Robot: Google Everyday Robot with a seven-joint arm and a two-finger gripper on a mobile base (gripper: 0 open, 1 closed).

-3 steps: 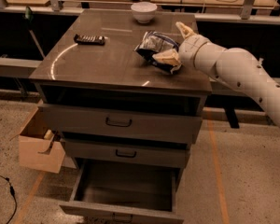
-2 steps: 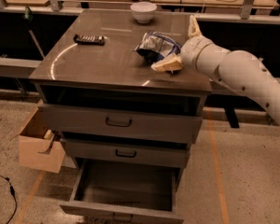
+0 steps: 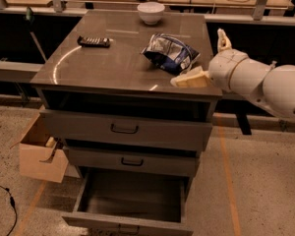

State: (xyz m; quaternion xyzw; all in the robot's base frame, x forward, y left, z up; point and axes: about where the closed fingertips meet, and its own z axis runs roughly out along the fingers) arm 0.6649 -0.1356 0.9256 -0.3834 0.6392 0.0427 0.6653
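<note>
**Claw point(image 3: 200, 58) spread beside bag point(image 3: 169, 53), nothing gripped**

At the right edge of the table point(image 3: 113, 68), whose bottom drawer point(image 3: 132, 200) is pulled out, the claw stands spread at the bag's 4 o'clock, just beside it. The bag lies ungripped, with a bowl point(image 3: 151, 12) at its 12 and a remote point(image 3: 94, 42) at its 9.

Arm point(image 3: 273, 85): off-white throughout, with a smooth moulded shell built of rounded, bulbous segments that thicken away from the wrist. Wrist point(image 3: 230, 69): a short, drum-shaped collar, with a seam line where it joins the larger segment behind it. Gripper point(image 3: 197, 56): two-finger type, located at the right front corner of the cabinet point(image 3: 113, 63) top. Fingers point(image 3: 191, 77): flat, tapered and wedge-like, cream in colour and slightly yellower than the arm shell, standing wide apart from each other.
</note>
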